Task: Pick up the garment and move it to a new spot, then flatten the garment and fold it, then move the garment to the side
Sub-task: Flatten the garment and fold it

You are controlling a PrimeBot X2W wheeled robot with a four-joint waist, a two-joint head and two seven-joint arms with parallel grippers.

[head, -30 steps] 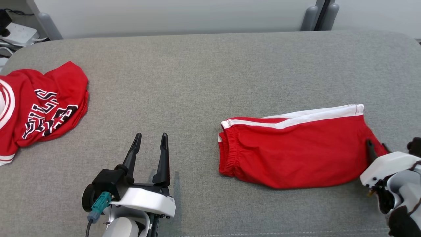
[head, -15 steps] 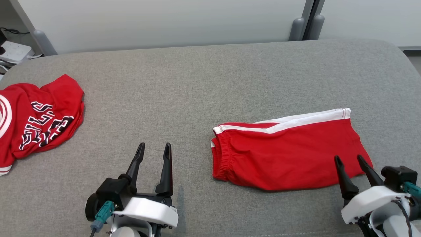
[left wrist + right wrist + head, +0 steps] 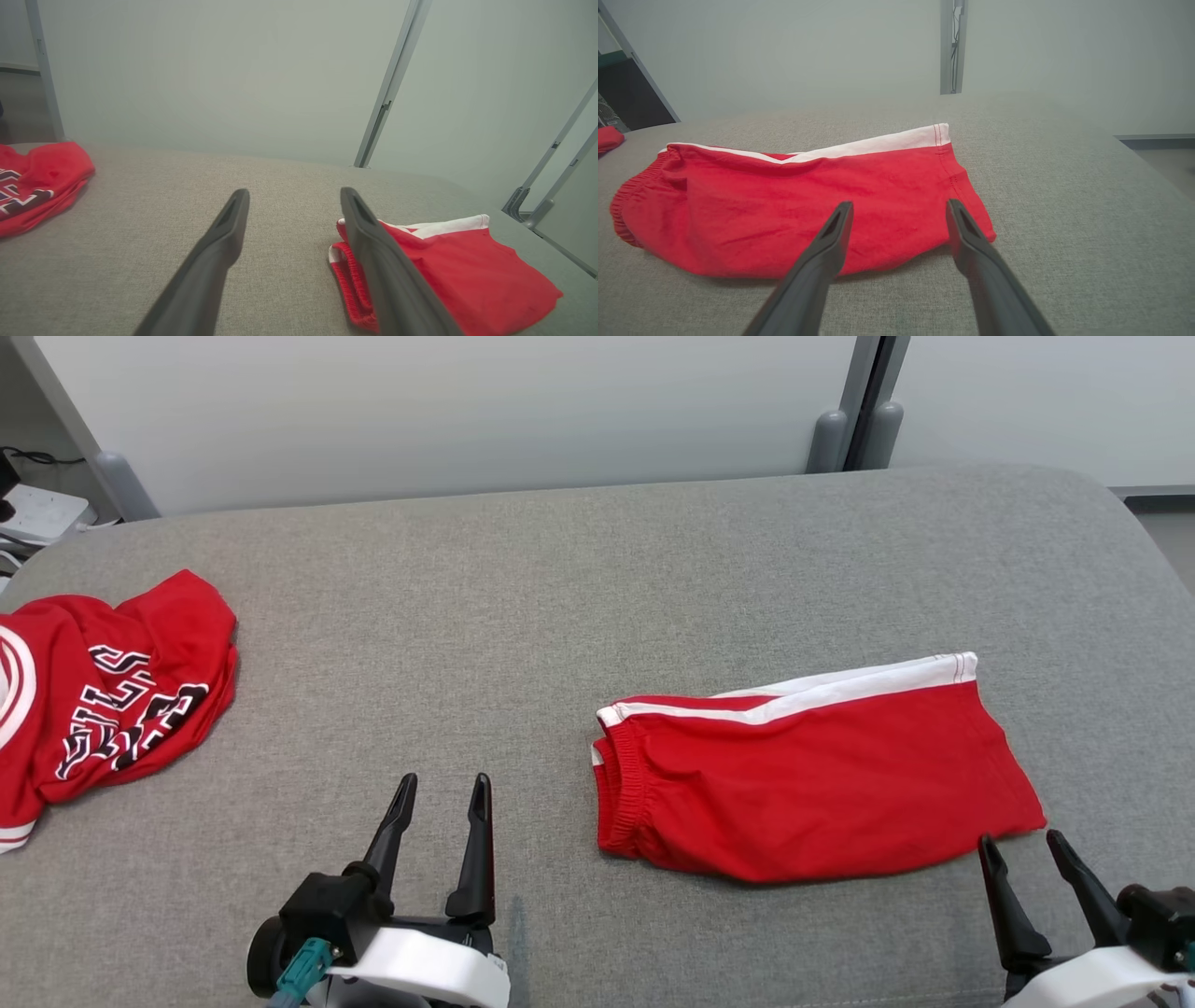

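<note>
The garment (image 3: pixel 803 775) is a pair of red shorts with a white side stripe, lying folded on the right half of the grey cushioned surface (image 3: pixel 560 597). It also appears in the left wrist view as red shorts (image 3: pixel 448 275) and in the right wrist view as shorts (image 3: pixel 784 205). My right gripper (image 3: pixel 1019 846) stands open just below the shorts' lower right corner, apart from the cloth, with nothing between its fingers. Well to the left of the waistband, my left gripper (image 3: pixel 442 786) is open and empty.
A crumpled red jersey (image 3: pixel 103 691) with black and white lettering lies at the surface's left edge. Behind the surface runs a pale wall with a grey post (image 3: pixel 854 401). A white power strip (image 3: pixel 37 509) sits at the far left.
My right gripper has let go of the shorts' right corner, opened and drawn back toward me. The head camera tilted, so the whole picture shifted. The left gripper stayed put.
</note>
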